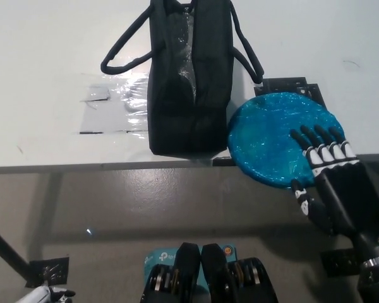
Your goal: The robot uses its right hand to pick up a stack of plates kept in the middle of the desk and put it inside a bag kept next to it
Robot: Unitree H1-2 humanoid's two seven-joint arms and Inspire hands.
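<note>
Blue plates [275, 142] overhang the worktop [44, 76] edge beside the bag [188, 82]; the right robot hand [325, 164], spread and empty above them, could nudge them off.

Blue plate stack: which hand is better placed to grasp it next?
Right. The black right hand, open, already overlaps the blue plate stack; the white left hand sits far off at the bottom-left corner.

White desk [50, 50] up and to the left of right hand [327, 173]. Crinkled clear plastic sheet [117, 107] lying flat on it, well left of the hand. Black square pad [292, 86] on the desk just past the fingertips. Grey floor [145, 202] beside the hand; black tape patch [50, 270] far left.
</note>
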